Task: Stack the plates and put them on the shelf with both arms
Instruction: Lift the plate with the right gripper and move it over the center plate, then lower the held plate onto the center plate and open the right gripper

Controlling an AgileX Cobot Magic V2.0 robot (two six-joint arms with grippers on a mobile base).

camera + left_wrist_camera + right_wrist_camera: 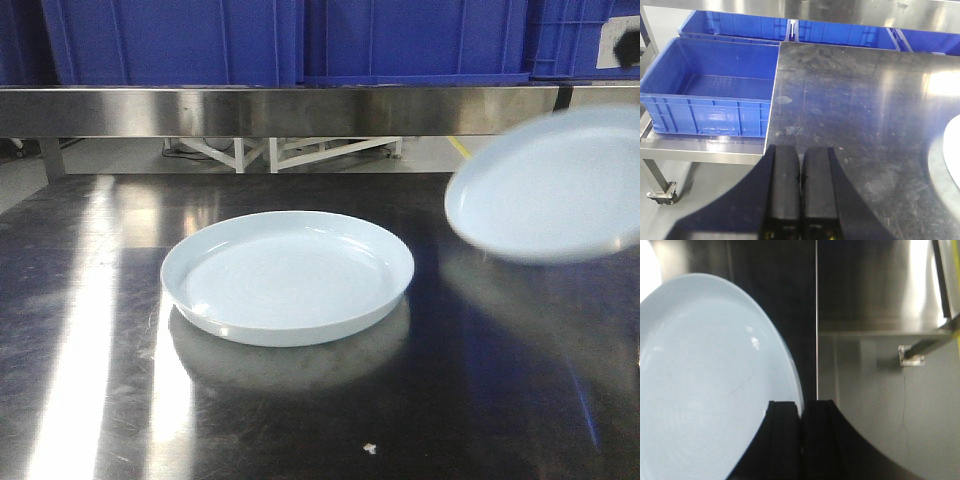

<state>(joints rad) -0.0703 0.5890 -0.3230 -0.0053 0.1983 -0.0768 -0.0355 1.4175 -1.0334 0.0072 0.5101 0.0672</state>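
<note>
Pale plate [550, 185] aloft in right hand [801, 410] (tilted), twin [288, 275] on steel table [500, 380].

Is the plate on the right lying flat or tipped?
Tipped: the right plate hangs tilted above the table, its rim pinched in the right pincer.

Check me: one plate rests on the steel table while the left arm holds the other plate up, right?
Not quite: the right gripper holds the raised plate, as the right wrist view shows. The other plate does rest on the table.
</note>
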